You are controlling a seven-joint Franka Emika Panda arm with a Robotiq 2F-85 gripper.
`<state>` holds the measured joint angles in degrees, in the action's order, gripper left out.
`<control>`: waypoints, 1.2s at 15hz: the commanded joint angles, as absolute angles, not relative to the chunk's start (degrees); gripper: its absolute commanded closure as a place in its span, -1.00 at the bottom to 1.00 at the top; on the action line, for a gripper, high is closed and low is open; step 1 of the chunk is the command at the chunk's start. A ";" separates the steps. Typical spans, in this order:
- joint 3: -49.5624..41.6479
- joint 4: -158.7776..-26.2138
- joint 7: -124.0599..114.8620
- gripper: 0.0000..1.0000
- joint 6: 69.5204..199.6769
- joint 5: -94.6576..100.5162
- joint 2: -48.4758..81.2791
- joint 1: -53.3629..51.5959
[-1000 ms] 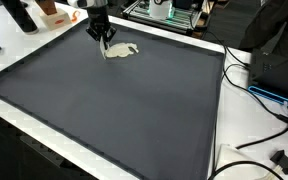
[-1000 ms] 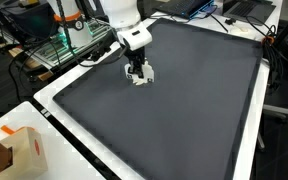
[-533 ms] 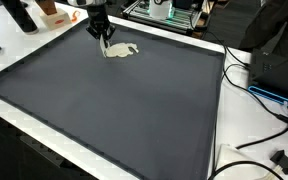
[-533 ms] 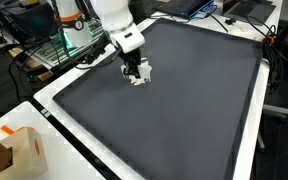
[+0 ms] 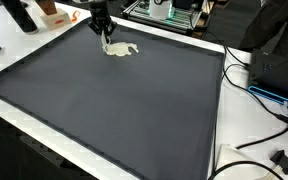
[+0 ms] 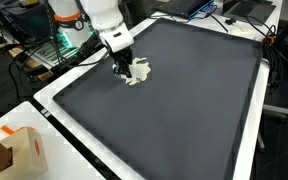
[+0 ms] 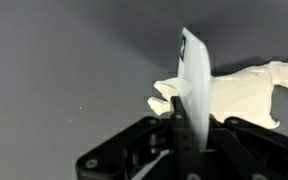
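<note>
From where I stood, the gripper (image 5: pixel 106 41) was down near one edge of the dark mat (image 5: pixel 114 110), its fingers pinched together on a stiff white piece (image 5: pixel 123 50). In the wrist view the gripper (image 7: pixel 184 128) had that flat white piece (image 7: pixel 242 86) clamped between its black fingers. The piece stood up almost on edge, while the white cloth lay crumpled flat on the mat (image 7: pixel 54 60) off to one side.

In an exterior view the gripper (image 6: pixel 125 71) pointed straight down under the white arm (image 6: pixel 102 18), and the cloth (image 6: pixel 140 72) spread out just beside it, touching the mat (image 6: pixel 174 100). The cloth sat close to the mat's border, near the white table rim (image 6: pixel 74 72).

A cardboard box (image 6: pixel 20 150) stood on the table corner, well apart from the cloth. Black cables (image 5: pixel 252 72) trailed over the table edge on the other side of the mat, and a rack of equipment (image 5: pixel 169 10) stood behind the arm
</note>
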<state>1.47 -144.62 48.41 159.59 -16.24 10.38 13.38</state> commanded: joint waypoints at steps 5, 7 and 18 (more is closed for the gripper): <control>0.96 -150.76 53.74 0.98 161.19 -21.74 12.72 15.55; 1.09 -151.74 54.56 0.98 161.57 -23.06 12.40 16.23; 0.89 -152.78 56.95 0.98 160.94 -23.34 13.07 17.28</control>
